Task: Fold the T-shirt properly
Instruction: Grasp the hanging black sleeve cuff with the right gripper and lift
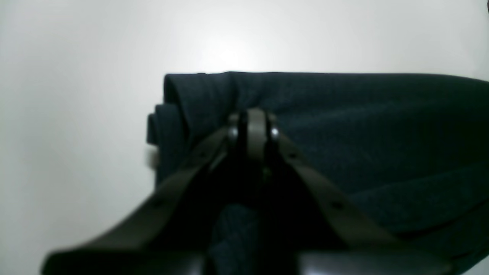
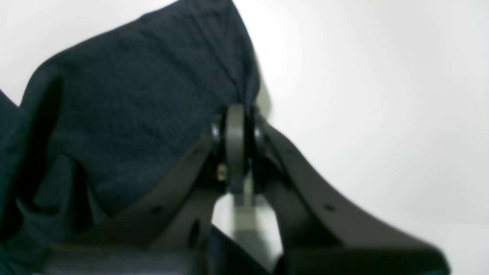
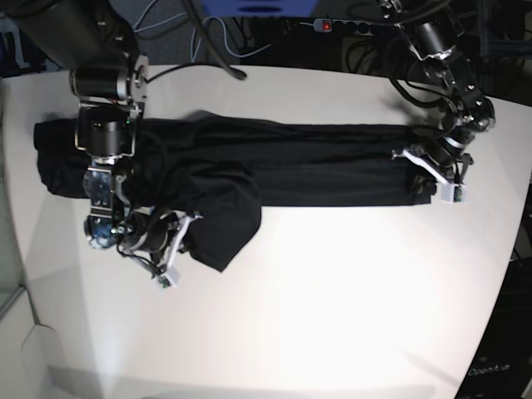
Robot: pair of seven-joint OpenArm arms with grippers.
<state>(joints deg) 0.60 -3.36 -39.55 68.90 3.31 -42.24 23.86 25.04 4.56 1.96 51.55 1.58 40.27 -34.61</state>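
The T-shirt [image 3: 274, 162] lies stretched across the white surface [image 3: 332, 291]. Left pincer [image 1: 252, 114] and right pincer [image 2: 235, 114] each pinch its cloth — both wrist views blurred, fingertips buried in folds.

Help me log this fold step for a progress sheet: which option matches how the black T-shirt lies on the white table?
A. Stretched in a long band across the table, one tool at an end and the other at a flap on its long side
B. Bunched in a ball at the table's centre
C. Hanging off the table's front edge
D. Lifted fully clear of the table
A: in the base view the T-shirt lies as a long band across the table, with the left tool at one end and the right tool at a flap sticking out of the band's long side.
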